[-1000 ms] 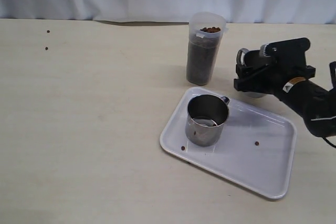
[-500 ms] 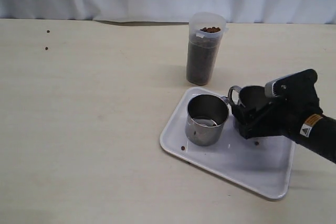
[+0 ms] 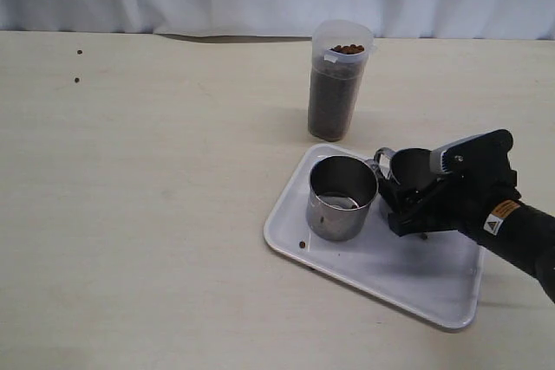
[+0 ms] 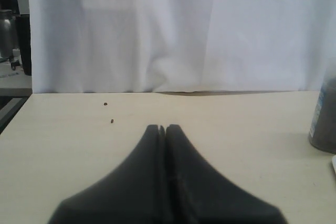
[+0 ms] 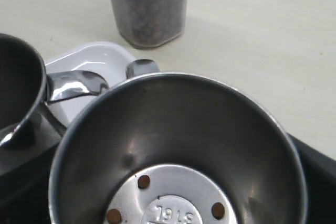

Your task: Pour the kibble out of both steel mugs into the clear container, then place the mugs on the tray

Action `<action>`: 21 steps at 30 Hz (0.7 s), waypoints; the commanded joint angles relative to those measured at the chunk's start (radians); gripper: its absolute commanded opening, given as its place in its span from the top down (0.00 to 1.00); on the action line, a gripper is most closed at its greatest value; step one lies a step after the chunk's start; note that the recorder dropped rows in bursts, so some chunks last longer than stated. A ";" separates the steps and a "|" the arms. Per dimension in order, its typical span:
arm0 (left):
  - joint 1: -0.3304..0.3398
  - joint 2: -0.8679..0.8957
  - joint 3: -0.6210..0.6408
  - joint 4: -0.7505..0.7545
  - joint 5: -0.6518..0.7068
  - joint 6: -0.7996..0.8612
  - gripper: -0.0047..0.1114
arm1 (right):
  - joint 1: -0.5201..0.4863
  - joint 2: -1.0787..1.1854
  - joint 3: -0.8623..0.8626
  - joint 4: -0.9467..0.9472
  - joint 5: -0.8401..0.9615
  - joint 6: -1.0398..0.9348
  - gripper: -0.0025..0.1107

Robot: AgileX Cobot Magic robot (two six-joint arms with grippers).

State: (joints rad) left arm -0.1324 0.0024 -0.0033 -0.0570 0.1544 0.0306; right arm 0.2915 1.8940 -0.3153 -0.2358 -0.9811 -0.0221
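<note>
- Left gripper [image 4: 163,128]: jaws are lying pressed together on nothing, idling over the table [image 4: 236,129], well apart from the work.
- Stray pellets [image 3: 76,80]: two are lying far left on the table.
- Container [image 3: 340,84]: is standing upright just behind the tray and holding kibble [image 3: 334,106] almost to its rim.
- First mug [image 3: 342,201]: is standing upright at the tray's left end and looks emptied.
- Tray [image 3: 434,288]: is lying flat and carrying a couple of loose pellets.
- Second mug [image 3: 412,165]: is sitting upright just beside the first mug, over the tray. Whether its base is touching cannot be told. Three brown spots are showing on its floor, either pellets or marks.
- Right gripper [image 3: 408,204]: jaws are clamping the second mug.
- Step, judged: pouring appears finished and the last mug is being set down.
- Next move, judged: it is calling for seating the mug flat, parting the jaws, and backing away without nudging the first mug.
</note>
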 commanded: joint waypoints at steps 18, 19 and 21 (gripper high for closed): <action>-0.005 -0.002 0.003 -0.006 -0.011 -0.005 0.96 | 0.002 -0.717 0.312 -0.062 0.015 0.201 0.22; -0.005 -0.002 0.003 -0.006 -0.011 -0.005 0.96 | 0.002 -0.783 0.315 -0.037 0.028 0.201 0.30; -0.005 -0.002 0.003 -0.006 -0.011 -0.005 0.96 | 0.002 -0.905 0.315 -0.003 0.141 0.209 0.48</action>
State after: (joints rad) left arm -0.1324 0.0024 -0.0033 -0.0570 0.1544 0.0306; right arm 0.2915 1.1457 -0.0141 -0.2893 -0.9477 0.1652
